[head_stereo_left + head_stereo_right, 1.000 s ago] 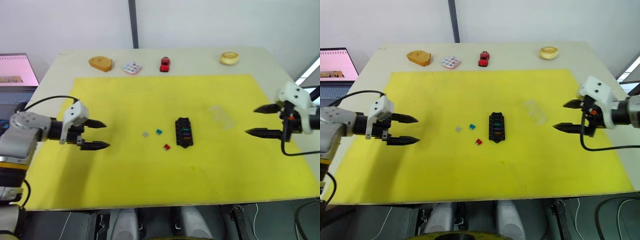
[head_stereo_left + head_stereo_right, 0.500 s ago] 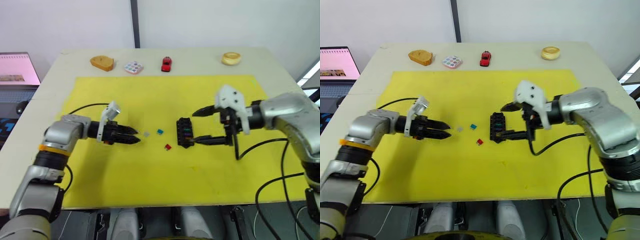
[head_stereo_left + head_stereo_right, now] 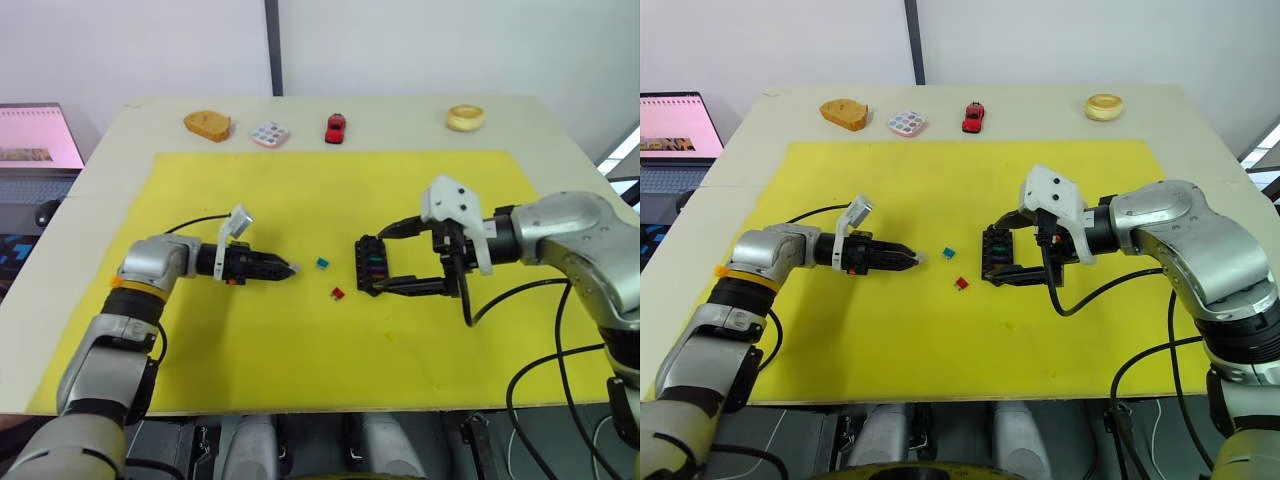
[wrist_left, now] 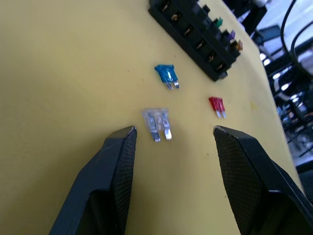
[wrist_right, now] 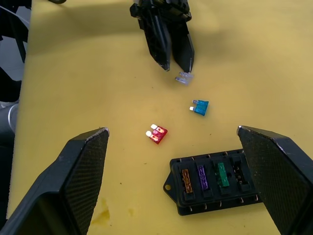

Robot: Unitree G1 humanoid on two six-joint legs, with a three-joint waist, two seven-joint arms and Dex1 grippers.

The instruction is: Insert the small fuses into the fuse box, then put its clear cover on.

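Note:
The black fuse box [image 3: 369, 266] lies mid-mat, with amber [image 5: 186, 179], purple [image 5: 202, 176] and green [image 5: 222, 175] fuses in its slots. Loose on the mat to its left are a teal fuse [image 3: 322, 263], a red fuse [image 3: 337, 294] and a grey fuse [image 4: 157, 123]. My left gripper [image 4: 172, 130] is open and low, its tips just short of the grey fuse on either side. My right gripper [image 3: 380, 262] is open, one finger on each side of the fuse box. The clear cover is hidden.
A yellow mat [image 3: 300, 380] covers the table. Along the far edge stand a wooden block [image 3: 207, 125], a small round palette [image 3: 268, 133], a red toy car [image 3: 335, 127] and a tape roll [image 3: 465, 117]. A laptop screen [image 3: 35, 140] stands off the left side.
Both arms came in from the table's sides. The left gripper has slid right up to the grey fuse. The right gripper's fingers now straddle the fuse box.

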